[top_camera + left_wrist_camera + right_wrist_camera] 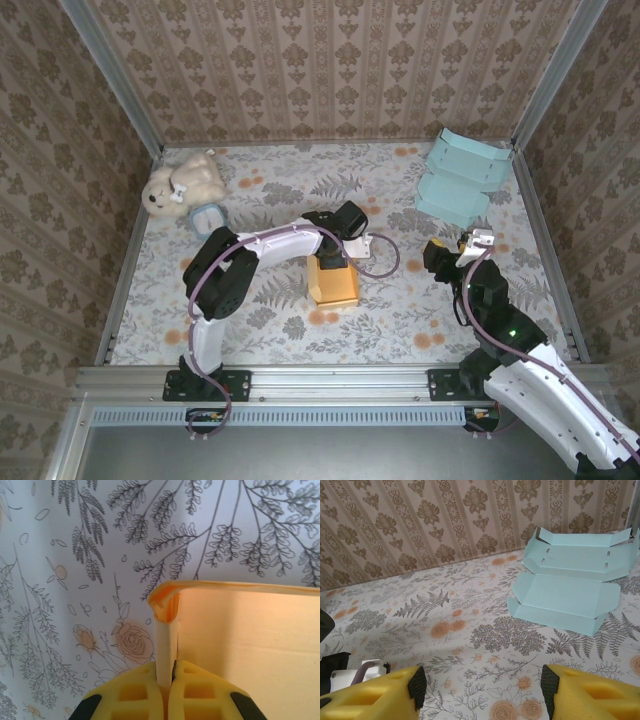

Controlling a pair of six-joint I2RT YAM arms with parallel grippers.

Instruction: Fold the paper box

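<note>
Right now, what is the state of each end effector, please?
Left end effector: closed on a wall of the orange paper box.
Right end effector: open, holding nothing.

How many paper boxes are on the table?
2. An orange box sits in the middle, its wall pinched by the left gripper. A blue box lies unfolded in the far right corner. None looks hidden.

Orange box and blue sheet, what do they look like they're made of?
Orange box: likely thin matte card; its wall is a folded double layer, pale inside. Blue sheet: likely matte card too; it lies unfolded with creased flaps and cut slots.
</note>
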